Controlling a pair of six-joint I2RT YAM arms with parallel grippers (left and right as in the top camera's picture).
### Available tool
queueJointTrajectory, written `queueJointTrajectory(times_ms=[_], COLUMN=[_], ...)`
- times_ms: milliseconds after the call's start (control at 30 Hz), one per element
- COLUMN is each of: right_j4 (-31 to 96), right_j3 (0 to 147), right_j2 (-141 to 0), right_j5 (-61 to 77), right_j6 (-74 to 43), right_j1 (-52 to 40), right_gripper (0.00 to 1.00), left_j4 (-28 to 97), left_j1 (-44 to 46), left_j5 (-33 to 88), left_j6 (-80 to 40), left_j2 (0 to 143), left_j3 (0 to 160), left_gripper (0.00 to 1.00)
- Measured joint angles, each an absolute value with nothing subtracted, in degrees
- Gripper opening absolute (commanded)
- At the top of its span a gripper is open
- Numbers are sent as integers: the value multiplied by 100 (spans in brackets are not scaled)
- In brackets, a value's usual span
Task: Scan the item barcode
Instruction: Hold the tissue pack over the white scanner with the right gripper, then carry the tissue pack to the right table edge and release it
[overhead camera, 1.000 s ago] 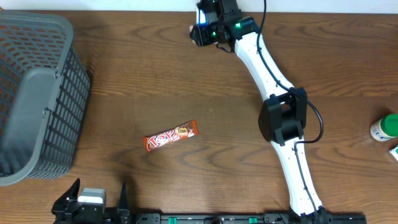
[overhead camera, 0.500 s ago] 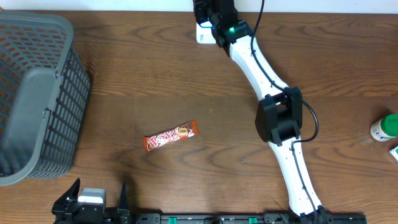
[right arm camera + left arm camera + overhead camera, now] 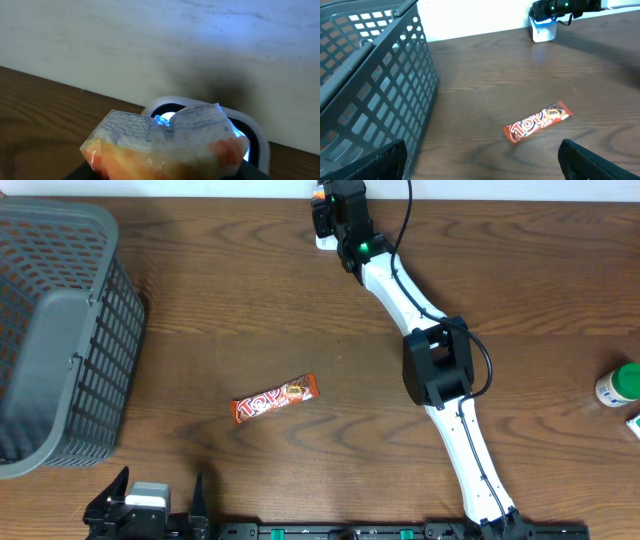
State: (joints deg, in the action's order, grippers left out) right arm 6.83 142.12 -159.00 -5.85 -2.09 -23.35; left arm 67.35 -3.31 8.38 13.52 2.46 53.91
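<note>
**A:** Right arm has stretched further out over the last second. The right gripper point(image 3: 324, 208) is now at the far edge of the brown wooden table point(image 3: 200, 290).
**B:** Grip?
**A:** Jaws partly closed on the crinkled clear plastic packet point(image 3: 160, 145), which has orange contents and a white printed label. It's held just in front of the white scanner point(image 3: 252, 132), and the blue light lands on the label's top fold.
**B:** Barcode facing it?
**A:** Can't tell, the print is blurred. I'd roll the wrist slowly until the label lies flat to the window, keep the crease out of the beam, and not squeeze harder.
**B:** Left side?
**A:** The left gripper point(image 3: 160, 482) has its fingers spread wide and is empty at the near edge. The orange candy bar point(image 3: 275, 398) and grey mesh basket point(image 3: 60, 330) are well apart from the scanner.
</note>
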Motion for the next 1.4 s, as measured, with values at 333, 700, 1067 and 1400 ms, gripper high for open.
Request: queueJointTrajectory(times_ms=[333, 700, 1067, 1400], right_j4=[1656, 5374, 9094, 8023], right_j3=[14206, 14158, 14046, 12359], right_j2=[-15631, -13784, -13019, -13087], right_j5=[-764, -1553, -2051, -2499], right_j6=[-209, -202, -576, -784], right_j1=[-2342, -2281, -1177, 1037], right_gripper=[43, 42, 37, 39], left_j4=[6735, 6737, 6735, 6737], left_j1=[-331, -331, -331, -331], left_j5=[838, 838, 838, 838], left_j6=[1350, 1350, 1350, 1350], left_j2=[246, 246, 246, 246], left_j3=[5391, 5393, 5393, 5393], left_gripper=[96, 96, 96, 96])
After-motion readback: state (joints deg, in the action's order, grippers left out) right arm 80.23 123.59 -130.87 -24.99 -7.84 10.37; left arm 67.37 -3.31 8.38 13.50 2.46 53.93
